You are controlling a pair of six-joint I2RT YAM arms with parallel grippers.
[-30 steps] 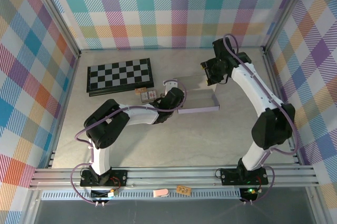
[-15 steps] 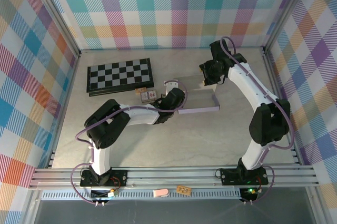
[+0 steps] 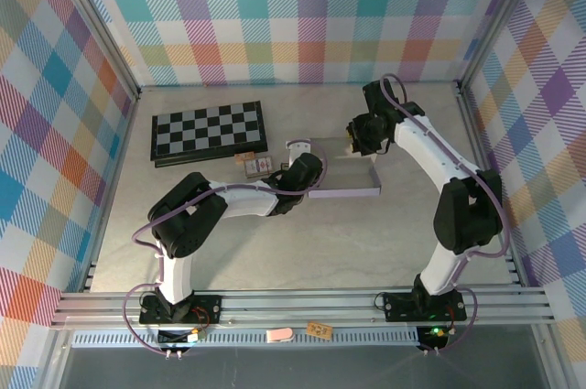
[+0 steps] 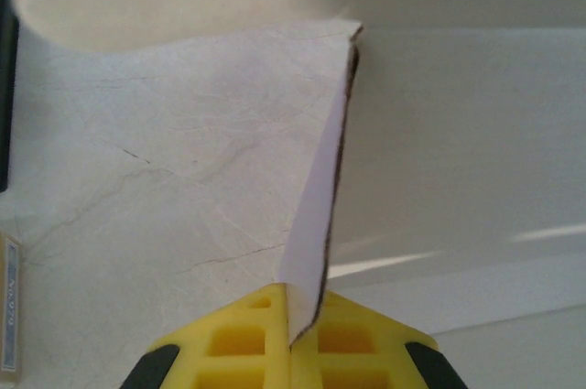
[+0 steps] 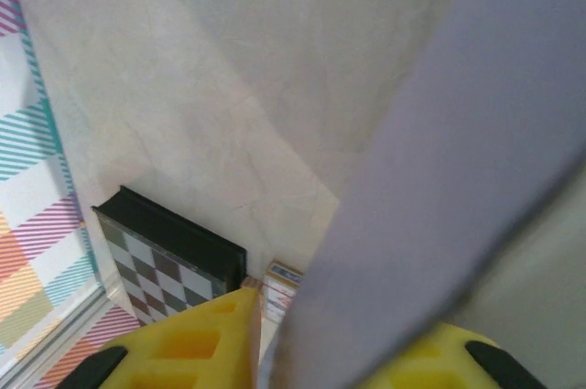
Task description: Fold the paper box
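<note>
Box: the box (image 3: 346, 176) lies mid-table, a shallow lavender shape with a pale inside, an arm at each end.
Box, left end: in the left wrist view one thin wall (image 4: 316, 206) stands on edge, white on the side towards the table, and runs straight down into the yellow fingers.
Box, far right corner: a lavender flap (image 5: 439, 160) rises steeply across the right wrist view.
Left gripper: the left gripper (image 3: 308, 174) sits at the box's left end, its fingers pressed together on that thin wall (image 4: 295, 302), no gap showing on either side.
Right gripper: the right gripper (image 3: 357, 142) is over the far right corner. The flap passes between its yellow fingers (image 5: 330, 334); from here I cannot tell whether they are pinching it or only standing close on both sides.
Pack: a small patterned pack (image 3: 254, 166) lies just left of the left gripper, apart from the box.
Checkerboard: the checkerboard (image 3: 209, 130) lies flat at the far left, just beyond the pack; its dark corner shows in the right wrist view (image 5: 160, 265).
Table: pale marbled table (image 3: 302, 233), bare in front of the box.
Walls: bright plaid walls (image 3: 302, 14) on three sides.
</note>
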